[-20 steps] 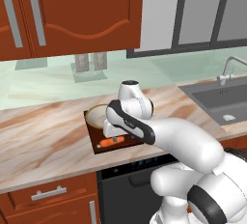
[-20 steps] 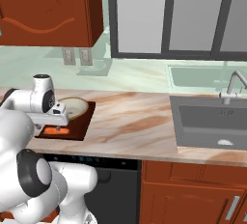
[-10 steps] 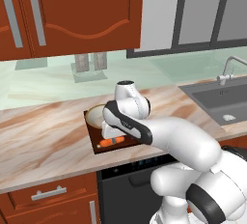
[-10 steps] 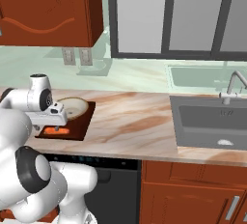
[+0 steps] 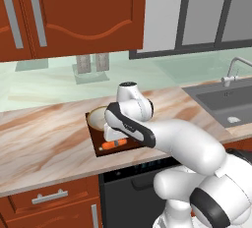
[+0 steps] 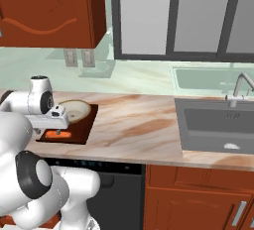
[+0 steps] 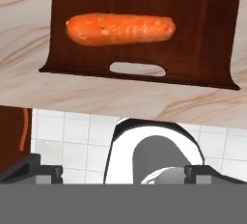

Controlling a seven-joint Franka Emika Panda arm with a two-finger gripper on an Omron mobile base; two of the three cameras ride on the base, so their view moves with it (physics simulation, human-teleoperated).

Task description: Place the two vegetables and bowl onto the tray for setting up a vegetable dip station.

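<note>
carrot (image 7: 120,29) lying flat on the tray (image 7: 202,35) near its slot handle; bowl (image 5: 98,116) at tray's far end; end effector (image 7: 120,172) spread wide, empty, above the surface (image 7: 144,105) edge.

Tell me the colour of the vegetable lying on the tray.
Orange: the carrot on the dark brown tray, clearest in the hand view.

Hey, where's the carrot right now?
The carrot lies on the tray, crosswise near the slot-handle end by the counter's front edge. In the left base view it sits just in front of the bowl.
</note>
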